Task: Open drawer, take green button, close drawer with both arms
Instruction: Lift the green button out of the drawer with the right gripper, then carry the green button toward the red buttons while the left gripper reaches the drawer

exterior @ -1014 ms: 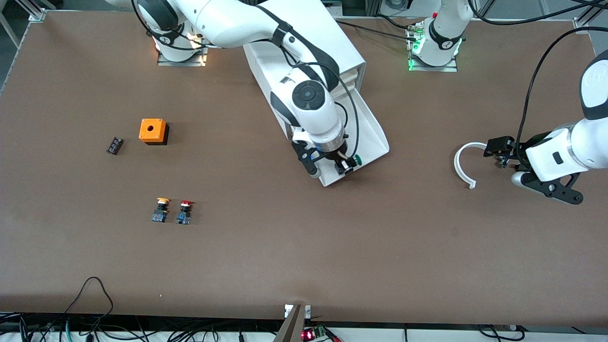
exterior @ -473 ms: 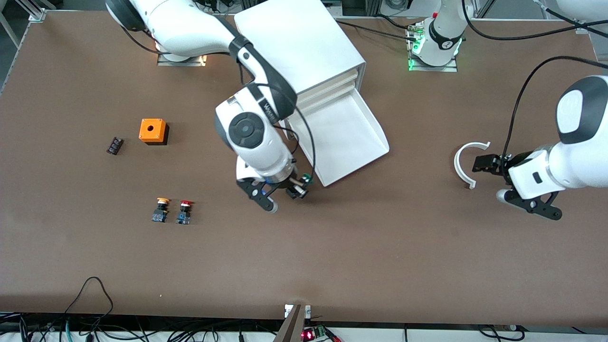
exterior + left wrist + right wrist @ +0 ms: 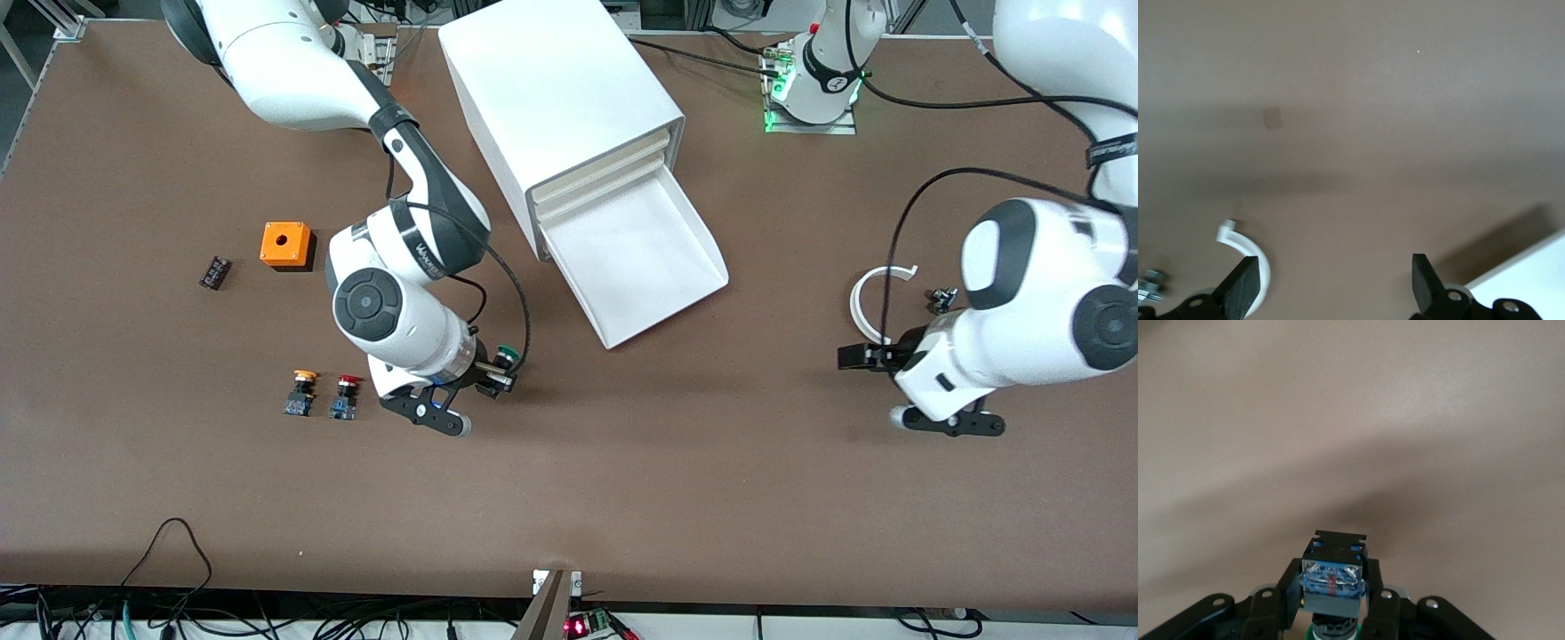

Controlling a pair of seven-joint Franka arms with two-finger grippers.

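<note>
The drawer [image 3: 662,267], lowest in the white cabinet [image 3: 551,89], stands pulled out, and its white tray shows nothing inside. My right gripper [image 3: 494,377] is shut on the button [image 3: 507,355] and holds it over bare table beside the red-capped button. In the right wrist view the fingers [image 3: 1380,605] clamp the blue base block [image 3: 1331,581] of the button, with its green cap [image 3: 1313,633] lowest in the picture. My left gripper [image 3: 855,357] is open over bare table at the left arm's end. Nothing lies between its fingers [image 3: 1245,285].
A white curved ring piece [image 3: 864,307], [image 3: 1249,245] and a small dark part [image 3: 941,298] lie by the left gripper. Toward the right arm's end are an orange box [image 3: 286,245], a small black block [image 3: 214,272], an orange-capped button [image 3: 302,393] and a red-capped button [image 3: 345,396].
My right arm has carried the button out of the drawer toward the two buttons on the table. My left arm has moved past the white ring piece, toward the front camera.
</note>
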